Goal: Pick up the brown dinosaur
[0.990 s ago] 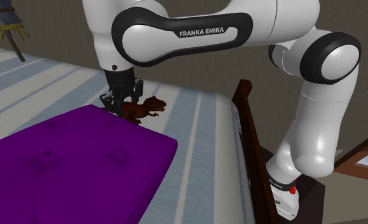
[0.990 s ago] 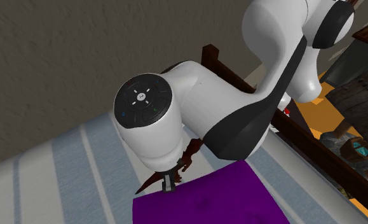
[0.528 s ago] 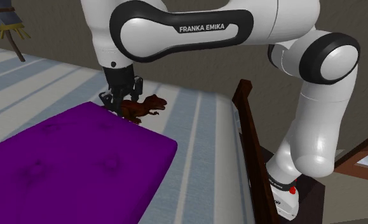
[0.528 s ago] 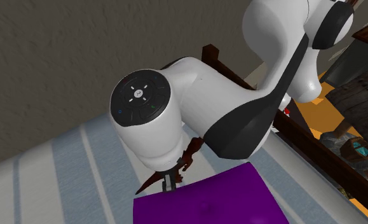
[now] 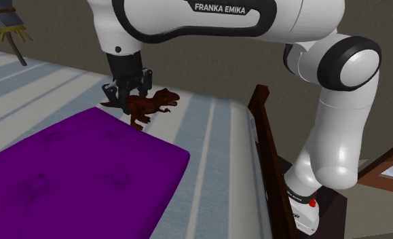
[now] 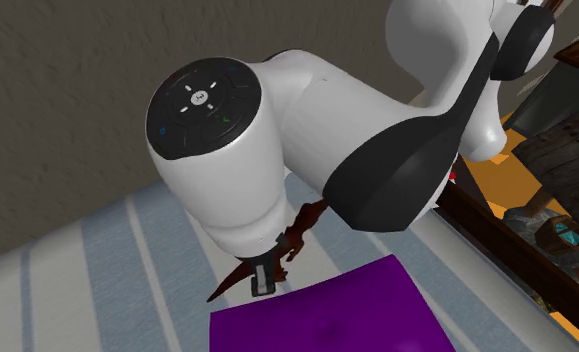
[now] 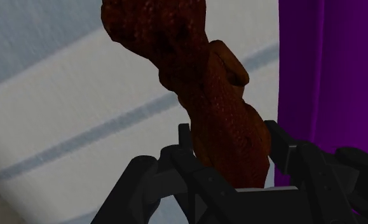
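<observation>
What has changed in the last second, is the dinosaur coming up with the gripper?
Yes. The gripper has risen a little, and the brown dinosaur clasped between its fingers has lifted with it off the striped bed, just past the edge of the purple blanket. Nothing was newly taken hold of or let go; it was already held. The blanket and the bed stayed as they were.

The dinosaur clasped in the pincer has a rough, pebbled hide, scaly all over, in a matt reddish brown. The pincer itself is smooth matt black. Under it the striped cover looks like flat, smooth cloth. Just beside it the purple quilt is soft cloth, dimpled by tufts. Above the pincer the arm wears a glossy white shell. Well away from it the bed board is dark wood, and the wall is coarse and grainy.
</observation>
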